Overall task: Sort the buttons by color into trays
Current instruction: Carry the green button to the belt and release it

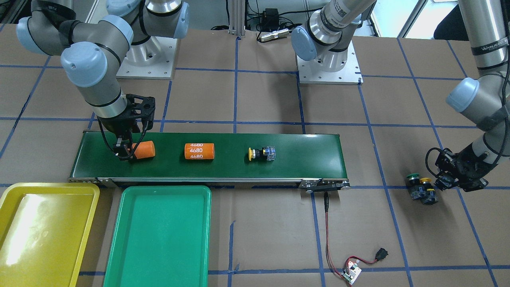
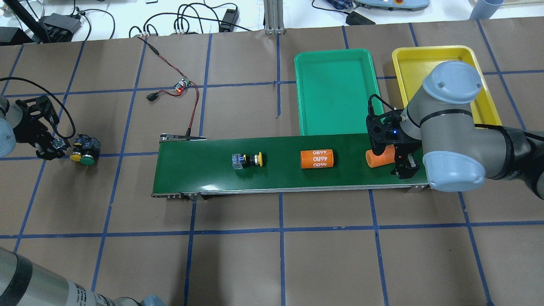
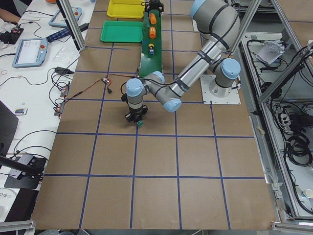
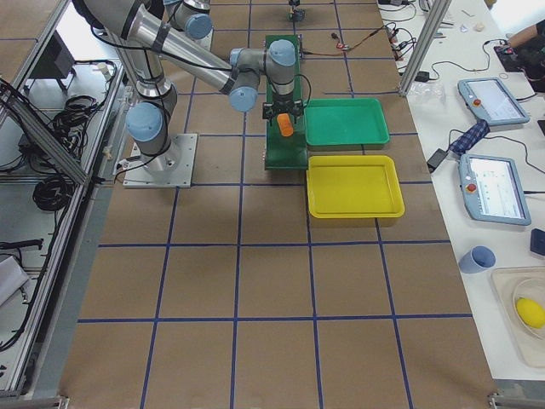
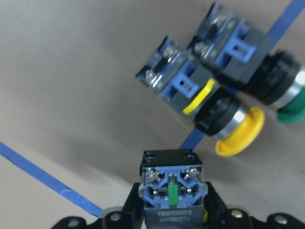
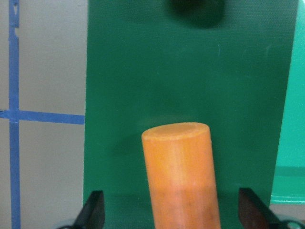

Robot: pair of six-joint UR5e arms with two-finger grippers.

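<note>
The left tool point(image 5: 172, 210) is pinching a button point(image 5: 171, 183) by its grey-blue block, with a green stem facing the wrist camera. The cap is hidden, so the colour is probably yellow, though that is not certain. Toward 1 o'clock in that view, on the brown surface point(image 5: 71, 71), a yellow-capped button point(image 5: 200, 102) and a green-capped button point(image 5: 250, 59) lie touching side by side.

The right tool point(image 6: 172, 205) is spread wide, one finger on either side of a plain orange cylinder point(image 6: 178, 167), with a gap on each flank. The cylinder lies on the conveyor belt point(image 6: 190, 71). In the overhead view, a second orange cylinder point(image 2: 316, 158), marked 4680, lies at 9 o'clock from the first. Further toward 9 o'clock a yellow button point(image 2: 247, 160) lies on its side, its cap pointing to 3 o'clock. Just beyond the belt's right end, at 12 o'clock, sits the green tray point(image 2: 335, 91), with the yellow tray point(image 2: 420, 68) at its 3 o'clock.
</note>
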